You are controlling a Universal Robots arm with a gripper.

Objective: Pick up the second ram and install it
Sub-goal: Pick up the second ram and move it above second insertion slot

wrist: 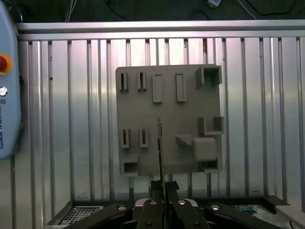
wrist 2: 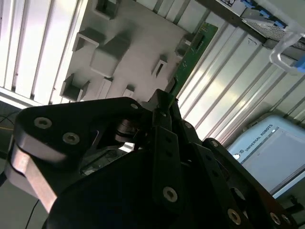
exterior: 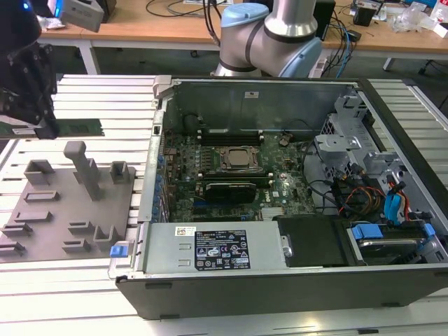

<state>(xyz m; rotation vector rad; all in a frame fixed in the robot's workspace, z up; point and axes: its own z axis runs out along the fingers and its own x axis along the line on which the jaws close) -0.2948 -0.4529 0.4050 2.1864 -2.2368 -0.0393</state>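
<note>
Ram: thin green board, likely light, stiff, fragile at its chips; best held at the middle. End effector clamped around the middle, near tray

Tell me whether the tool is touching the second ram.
Touching: the first wrist view shows the tool closed on the second ram, no gap.

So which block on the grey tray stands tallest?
The narrow post: it rises well above the low blocks around it on the tray. The gripper holds the ram.
</note>
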